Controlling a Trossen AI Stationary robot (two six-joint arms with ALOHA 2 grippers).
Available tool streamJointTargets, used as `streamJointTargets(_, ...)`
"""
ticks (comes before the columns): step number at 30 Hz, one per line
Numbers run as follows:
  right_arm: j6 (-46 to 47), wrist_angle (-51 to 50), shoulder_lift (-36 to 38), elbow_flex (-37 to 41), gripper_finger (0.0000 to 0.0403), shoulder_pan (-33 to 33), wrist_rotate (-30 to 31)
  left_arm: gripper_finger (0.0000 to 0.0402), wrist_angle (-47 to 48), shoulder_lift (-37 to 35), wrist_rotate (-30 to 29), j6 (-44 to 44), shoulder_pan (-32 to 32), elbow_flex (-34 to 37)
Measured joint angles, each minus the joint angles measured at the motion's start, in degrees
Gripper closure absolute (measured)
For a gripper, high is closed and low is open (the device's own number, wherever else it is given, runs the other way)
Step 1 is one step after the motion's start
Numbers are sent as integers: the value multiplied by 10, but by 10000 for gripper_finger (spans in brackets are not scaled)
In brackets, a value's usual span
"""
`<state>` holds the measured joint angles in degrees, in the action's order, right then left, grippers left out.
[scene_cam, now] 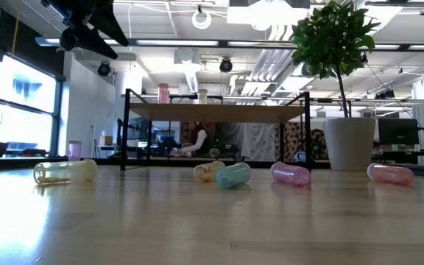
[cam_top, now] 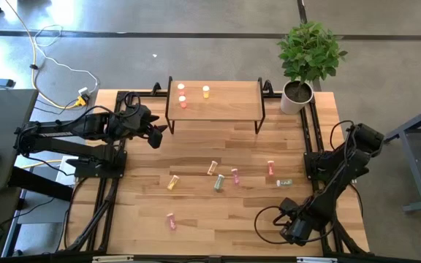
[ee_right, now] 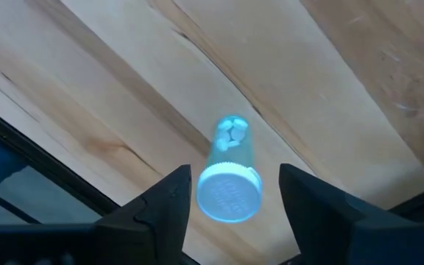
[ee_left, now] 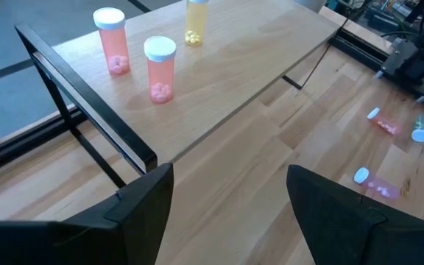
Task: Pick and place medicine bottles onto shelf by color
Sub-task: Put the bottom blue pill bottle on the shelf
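Note:
The shelf (cam_top: 225,102) stands at the table's far side. On its left part stand two red-orange bottles (ee_left: 111,38) (ee_left: 160,68) and one yellow bottle (ee_left: 195,20). Several pink, yellow and pale green bottles (cam_top: 219,183) lie on their sides mid-table. My left gripper (cam_top: 156,136) hovers open and empty, above the table by the shelf's left legs. My right gripper (cam_top: 292,230) is open at the near right. Its fingers stand on either side of a pale green bottle (ee_right: 230,173) without touching it. The bottle's white cap faces the gripper.
A potted plant (cam_top: 305,58) stands at the far right corner beside the shelf. Black frame rails (cam_top: 108,212) run along the table's left and right edges. Bare shelf top (cam_top: 236,93) lies right of the yellow bottle. A person shows far behind the table (scene_cam: 197,140).

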<state>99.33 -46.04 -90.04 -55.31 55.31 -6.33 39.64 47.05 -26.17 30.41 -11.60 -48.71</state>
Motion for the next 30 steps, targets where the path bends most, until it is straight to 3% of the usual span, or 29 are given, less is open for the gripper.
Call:
streamJointTargets(13,3,0,0,0,294,0,-3,145,0,0,0,9,0,0)
streamJointTargets(23,-8,61,5,-1,295,-6,-1,145,0,0,-9,4,0,0)
streamJointTargets(30,-43,147,5,-1,295,-52,28,145,0,0,-7,-15,0,0)
